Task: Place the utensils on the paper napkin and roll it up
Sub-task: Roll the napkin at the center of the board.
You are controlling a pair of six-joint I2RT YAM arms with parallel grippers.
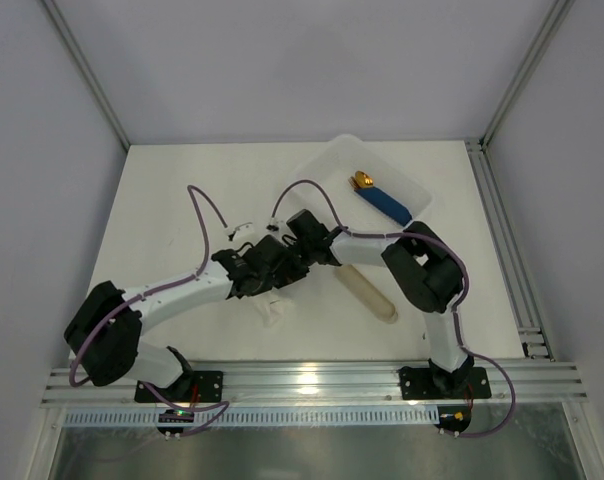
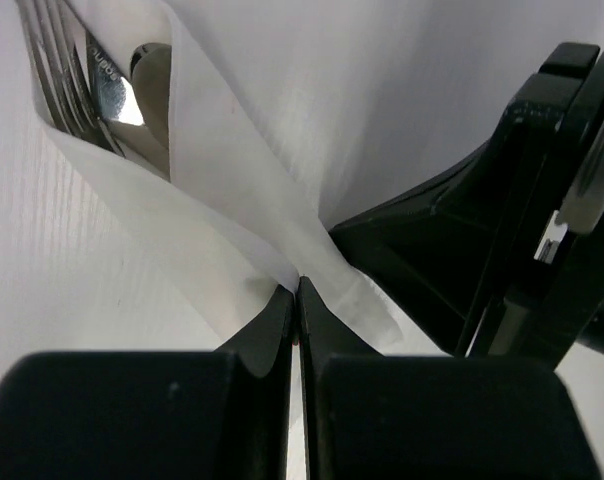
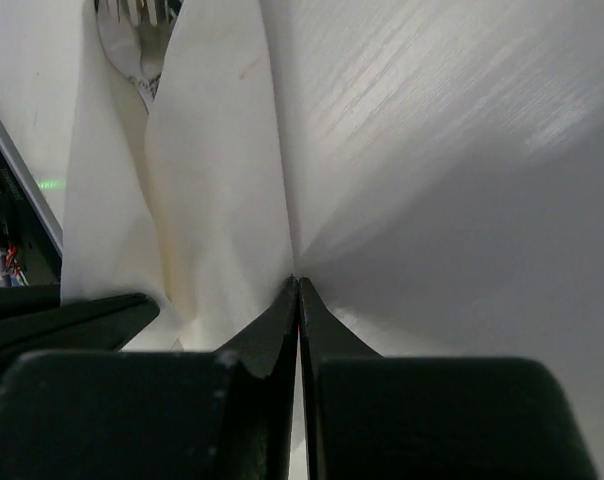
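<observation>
**Setting.** White counter [image 1: 182,200], with both arms converging at its centre. A white plastic tray [image 1: 327,165] stands at the far right and holds a blue-handled piece [image 1: 382,200]. A beige sleeve [image 1: 370,293] lies near the right arm. Neither is involved.

**Task items.** The paper napkin [image 2: 222,170] lies on the counter between the two grippers, folded over the utensils [image 2: 87,75]. Fork tines and a blade show out of its open end. A spoon also shows there.

**Grippers.** The left gripper [image 2: 298,285] has its jaws fully closed, and a fold of the napkin runs into the tips, apparently pinched. The right gripper [image 3: 296,283] is the same: jaws closed at the apex of a napkin fold. The two grippers are just beside each other.

**Progress (judgement).**
- Placing the utensils on the napkin is done.
- Rolling is under way, with one flap wrapped across the cutlery.
- The wrap is loose and creased, not a tight tube.
- Left to do: finish the roll and release it.

**Markings.** The blade carries a small stamped line of text, too small to read. No other labels are seen.
</observation>
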